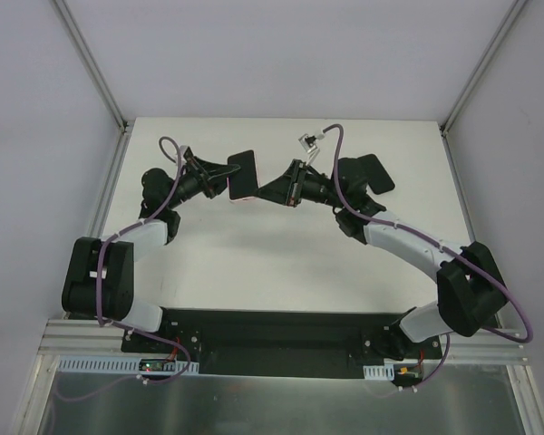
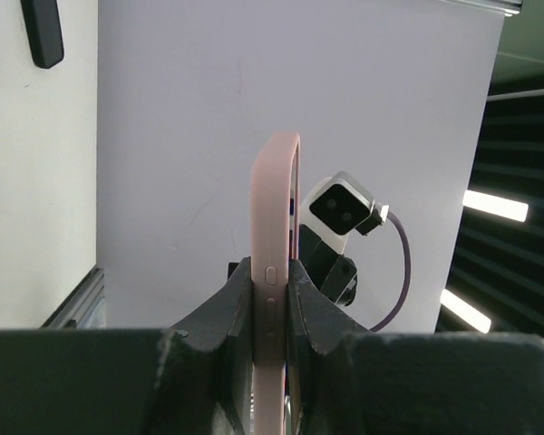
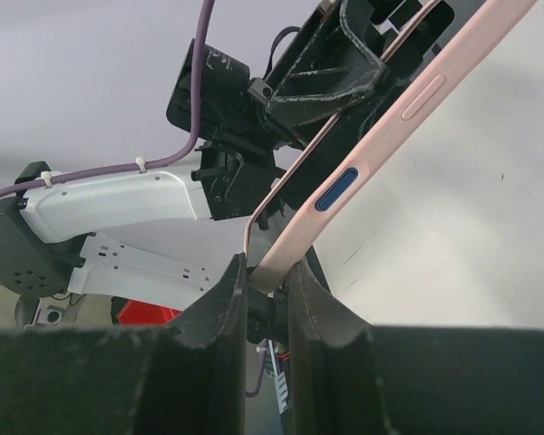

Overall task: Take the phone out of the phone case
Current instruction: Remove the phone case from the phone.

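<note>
Two grippers, one shared load. L gripper (image 2: pixel 272 304): jaws nearly together, only the thickness of the phone case (image 2: pixel 274 208) between them. Pads pressed on both faces, pink side edge w/ its small button turned toward the wrist view. R gripper (image 3: pixel 265 276): jaws just as narrow, pinching a rounded corner of the case, pink rim wedged in the slot betw. the fingers. Blue oval button and a longer pink one further up that edge.

Held up off the table (image 1: pixel 281 263), roughly flat, spanning the gap betw. both grippers, mid-width and toward the far side.

Seen from above: phone (image 1: pixel 243 166) looks seated in the case, dark face showing, pink rim peeking out at the near end. L gripper on its left side, R gripper on its right, arms curving in from either side.

Past the case in the left wrist view: other arm's wrist cam (image 2: pixel 344 207) and purple cable (image 2: pixel 401 272).

Dark rounded shape (image 1: pixel 370 172) on the table behind the R arm, well apart from the case; can't tell if object or shadow. Grey walls (image 1: pixel 272 54) all round.
</note>
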`<control>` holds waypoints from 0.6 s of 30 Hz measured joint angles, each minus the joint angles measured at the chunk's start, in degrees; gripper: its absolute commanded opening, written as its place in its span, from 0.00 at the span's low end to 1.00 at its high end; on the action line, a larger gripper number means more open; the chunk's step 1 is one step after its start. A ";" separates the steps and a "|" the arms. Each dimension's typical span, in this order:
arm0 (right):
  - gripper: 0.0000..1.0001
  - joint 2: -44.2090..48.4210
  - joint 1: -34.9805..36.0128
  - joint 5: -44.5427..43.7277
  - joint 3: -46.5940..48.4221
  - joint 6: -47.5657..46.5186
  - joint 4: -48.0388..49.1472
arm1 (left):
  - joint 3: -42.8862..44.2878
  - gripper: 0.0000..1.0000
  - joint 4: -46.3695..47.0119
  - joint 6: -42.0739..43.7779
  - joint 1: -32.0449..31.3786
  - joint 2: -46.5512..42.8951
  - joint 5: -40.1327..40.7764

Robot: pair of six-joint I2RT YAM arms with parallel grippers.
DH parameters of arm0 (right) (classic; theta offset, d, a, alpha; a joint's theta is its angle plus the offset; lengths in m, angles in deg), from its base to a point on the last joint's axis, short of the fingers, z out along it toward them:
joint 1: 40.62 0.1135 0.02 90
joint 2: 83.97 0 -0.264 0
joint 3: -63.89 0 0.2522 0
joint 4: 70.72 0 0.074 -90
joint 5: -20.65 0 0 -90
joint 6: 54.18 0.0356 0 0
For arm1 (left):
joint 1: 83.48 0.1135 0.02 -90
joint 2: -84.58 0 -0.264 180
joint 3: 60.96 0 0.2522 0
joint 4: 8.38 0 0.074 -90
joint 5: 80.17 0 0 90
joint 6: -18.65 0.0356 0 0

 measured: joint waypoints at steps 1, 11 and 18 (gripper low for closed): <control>0.01 0.00 0.09 -0.07 0.13 -0.24 0.20 | -0.48 0.00 0.17 -0.68 0.00 -0.28 0.46; 0.02 -3.21 0.42 -0.07 0.17 3.10 9.11 | -3.02 0.00 4.00 -5.95 0.37 -0.57 3.50; 0.01 -10.36 0.20 -1.11 0.37 11.21 20.55 | -3.17 0.00 8.39 -9.70 1.33 3.28 4.55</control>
